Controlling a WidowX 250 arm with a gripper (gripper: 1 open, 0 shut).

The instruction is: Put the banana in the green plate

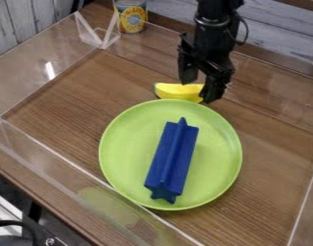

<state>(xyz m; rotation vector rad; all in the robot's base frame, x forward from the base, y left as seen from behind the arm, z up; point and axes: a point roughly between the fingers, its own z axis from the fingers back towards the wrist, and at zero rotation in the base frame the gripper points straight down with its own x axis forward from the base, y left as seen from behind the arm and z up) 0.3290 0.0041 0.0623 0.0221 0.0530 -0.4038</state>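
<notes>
The small yellow banana (pixel 176 93) lies on the wooden table just beyond the far rim of the green plate (pixel 121 144). My black gripper (pixel 201 85) points down right over the banana's right end, its fingers apart and nothing between them. One fingertip (pixel 213 94) hides the banana's right tip. The lime-green plate sits in the middle of the table and is much wider than the banana.
A long blue ridged block (pixel 172 159) lies lengthwise in the plate. Clear acrylic walls (pixel 44 58) fence in the table. A yellow can (pixel 131 15) and a clear stand (pixel 98 29) are at the back left.
</notes>
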